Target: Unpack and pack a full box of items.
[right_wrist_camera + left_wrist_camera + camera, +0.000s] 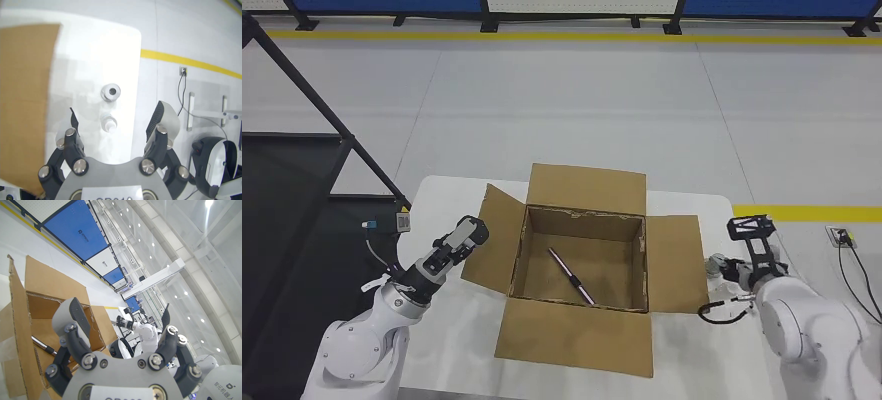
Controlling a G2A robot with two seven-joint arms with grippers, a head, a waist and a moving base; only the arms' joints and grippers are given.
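The left gripper (471, 232) hangs open and empty beside the left flap of the cardboard box (587, 188). The box stands open mid-desk (455, 198), a metal rod (570, 276) on its floor. The right gripper (116, 110), spread and empty, hovers above a small white bottle (108, 122) and a silver round part (110, 92).

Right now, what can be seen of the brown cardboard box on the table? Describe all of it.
The brown corrugated cardboard box stands upright and open on the white table, between the two arms. All four flaps are folded outward; the near one lies flat and the one on the robot's left slants upward. The rim looks ragged along the folds. Inside, a slim silver-and-dark rod lies diagonally on the box floor.
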